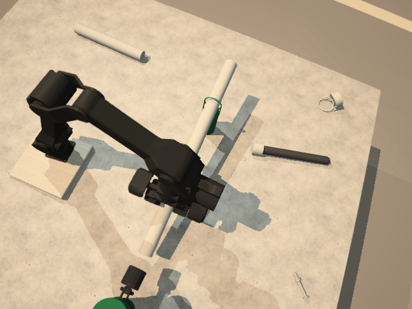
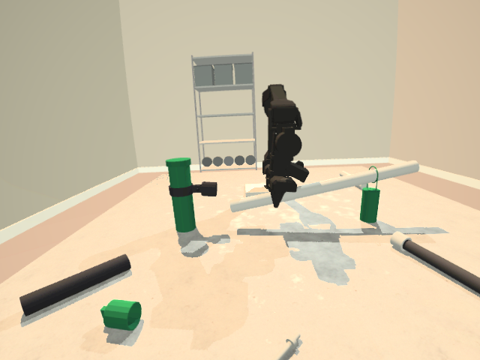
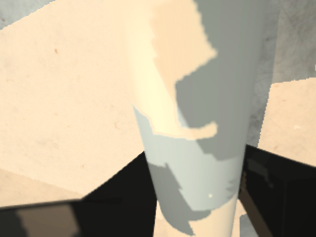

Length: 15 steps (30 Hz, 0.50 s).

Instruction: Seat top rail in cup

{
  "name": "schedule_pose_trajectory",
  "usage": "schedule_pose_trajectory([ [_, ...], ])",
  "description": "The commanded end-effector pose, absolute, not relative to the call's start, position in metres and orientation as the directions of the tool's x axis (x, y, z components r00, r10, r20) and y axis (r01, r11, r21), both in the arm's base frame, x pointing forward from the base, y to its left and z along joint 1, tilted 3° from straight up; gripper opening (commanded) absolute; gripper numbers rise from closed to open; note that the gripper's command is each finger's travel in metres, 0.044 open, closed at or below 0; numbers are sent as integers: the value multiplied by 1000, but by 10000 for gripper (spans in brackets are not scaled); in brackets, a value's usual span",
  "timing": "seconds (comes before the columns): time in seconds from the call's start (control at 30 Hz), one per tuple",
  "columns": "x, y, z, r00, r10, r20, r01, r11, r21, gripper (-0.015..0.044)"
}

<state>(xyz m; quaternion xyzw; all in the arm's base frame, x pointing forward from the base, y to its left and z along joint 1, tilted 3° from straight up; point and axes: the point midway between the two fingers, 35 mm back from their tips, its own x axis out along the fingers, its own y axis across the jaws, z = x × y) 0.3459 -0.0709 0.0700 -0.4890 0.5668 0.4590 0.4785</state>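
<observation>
The white top rail point(image 1: 200, 129) point(image 2: 329, 186) point(image 3: 197, 148) runs through the green loop point(image 1: 221, 106) point(image 2: 376, 176) above the short green post point(image 1: 212, 124) point(image 2: 369, 205). It slopes down toward the big post, its lower end off the table. My gripper point(image 1: 168, 201) point(image 2: 276, 203) point(image 3: 188, 150) is shut on the rail, nearer its lower end, with a finger on each side. The black rail-end cup point(image 1: 133, 277) point(image 2: 209, 189) hangs on the brace band point(image 2: 180, 190) around the upper half of the big green post point(image 2: 184, 217). A gap separates rail end and cup; the cup stands higher.
A dark pipe with a white end point(image 1: 296, 155) point(image 2: 442, 263) lies in front of the rail. A white tube point(image 1: 109, 41), a white ring fitting point(image 1: 337, 98) and a bolt point(image 1: 300, 286) lie around. A black tube point(image 2: 75, 284) and a green cup point(image 2: 121, 314) lie before the big post.
</observation>
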Motion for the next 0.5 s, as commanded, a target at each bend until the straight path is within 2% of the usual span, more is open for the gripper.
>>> schedule_pose_trajectory([
  [0.0,348,-85,100,-48,-212,-976,-995,100,27,0],
  [0.47,348,-88,107,-53,-235,-971,-995,99,30,0],
])
